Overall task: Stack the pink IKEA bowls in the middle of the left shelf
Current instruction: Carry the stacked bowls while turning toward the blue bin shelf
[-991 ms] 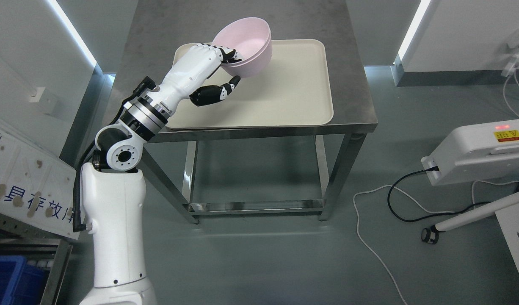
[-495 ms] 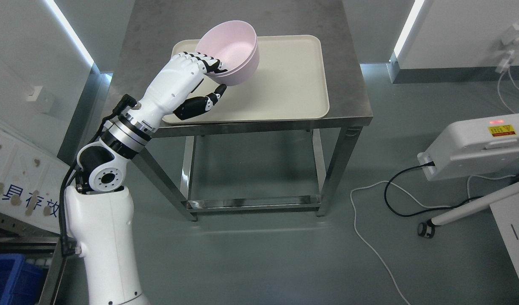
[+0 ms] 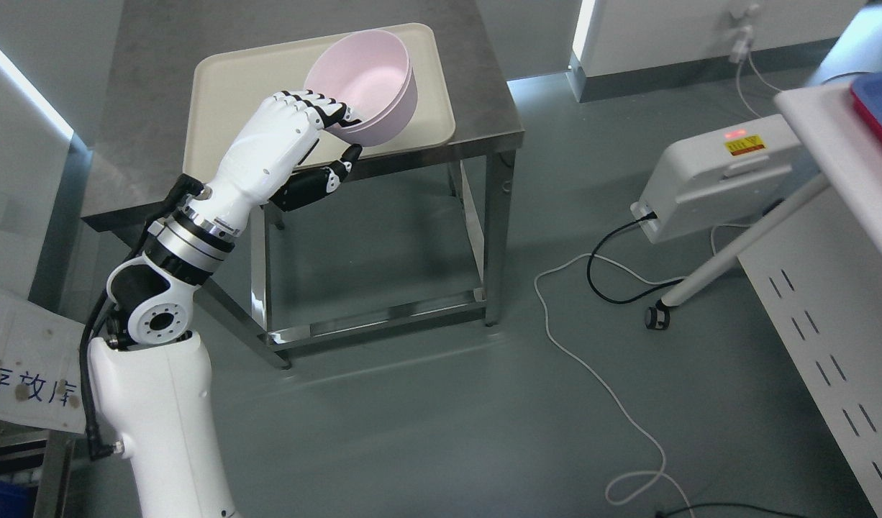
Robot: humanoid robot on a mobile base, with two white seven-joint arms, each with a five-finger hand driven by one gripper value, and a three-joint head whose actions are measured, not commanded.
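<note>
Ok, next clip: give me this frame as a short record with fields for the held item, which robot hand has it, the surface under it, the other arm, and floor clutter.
held item: pink bowls, tilted, nested; a second rim shows
robot hand: left robot hand, fingers over the rim, thumb under the wall
surface: beige tray on a steel table; nothing else shows on the tray
bowl contact: appears lifted off the tray
right arm: not in view
floor clutter: white cable, black cable
right side: white device with a red light
</note>
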